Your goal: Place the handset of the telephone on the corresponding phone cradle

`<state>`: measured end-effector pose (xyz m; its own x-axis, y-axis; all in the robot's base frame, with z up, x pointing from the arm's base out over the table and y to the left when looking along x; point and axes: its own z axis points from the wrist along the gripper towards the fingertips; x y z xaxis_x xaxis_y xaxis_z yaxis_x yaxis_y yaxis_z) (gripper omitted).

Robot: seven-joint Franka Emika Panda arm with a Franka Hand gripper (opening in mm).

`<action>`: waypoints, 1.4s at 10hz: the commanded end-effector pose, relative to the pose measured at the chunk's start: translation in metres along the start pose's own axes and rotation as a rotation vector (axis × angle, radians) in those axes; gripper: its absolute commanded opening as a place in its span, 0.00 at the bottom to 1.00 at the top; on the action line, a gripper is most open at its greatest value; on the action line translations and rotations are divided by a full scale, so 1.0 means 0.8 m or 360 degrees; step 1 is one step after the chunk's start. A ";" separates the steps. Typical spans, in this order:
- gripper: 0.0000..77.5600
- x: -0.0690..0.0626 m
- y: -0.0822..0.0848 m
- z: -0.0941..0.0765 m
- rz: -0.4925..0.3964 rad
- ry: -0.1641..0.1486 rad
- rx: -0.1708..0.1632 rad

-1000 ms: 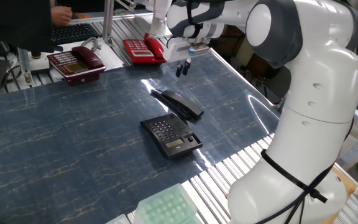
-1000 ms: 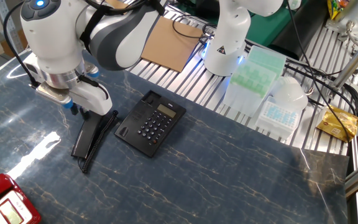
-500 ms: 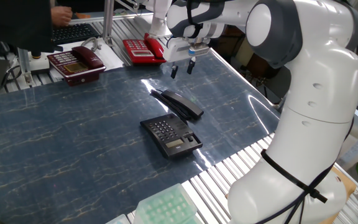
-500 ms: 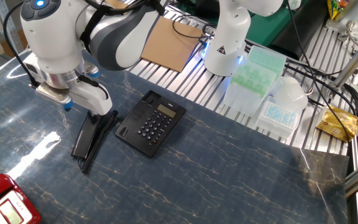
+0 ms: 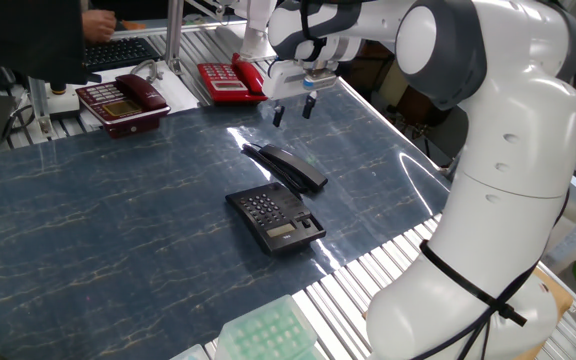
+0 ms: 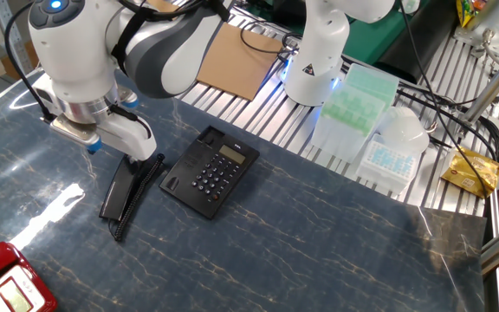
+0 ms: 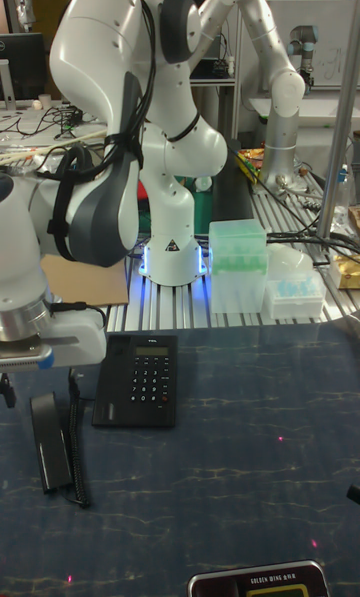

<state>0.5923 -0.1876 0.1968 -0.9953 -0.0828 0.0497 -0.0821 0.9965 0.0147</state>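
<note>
Nearest me in one fixed view sits the telephone (image 5: 276,219), keypad up, its phone cradle (image 5: 309,209) bare along the side that faces the handset. Just beyond it the handset (image 5: 286,166) lies flat on the table (image 5: 118,220), beside the base but not on it, its cord (image 6: 139,197) trailing alongside in the other fixed view. Neither has shifted over the last second.

What has changed is higher up: my gripper (image 5: 290,112) hangs above and past the handset, clear of it, and its jaws, which were close together a second ago, are now opening with nothing between them. They began to open within the first half second and have not stopped yet, with the arm itself staying put.

I read that as the pre-grasp under way: I am getting set to come down over the handset, so the task is barely begun and the cradle is waiting.

Farther back, the dark red phone (image 5: 121,100) and the bright red phone (image 5: 230,80) sit at the table's far edge, not my concern.
</note>
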 end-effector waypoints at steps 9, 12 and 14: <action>1.00 0.075 -0.064 0.089 -0.0198 -0.0091 -0.0056; 1.00 0.078 -0.052 0.104 -0.0182 -0.0136 -0.0048; 1.00 0.075 -0.052 0.111 -0.0209 -0.0150 -0.0043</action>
<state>0.5302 -0.2336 0.1106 -0.9782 -0.2035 -0.0412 -0.2053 0.9776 0.0458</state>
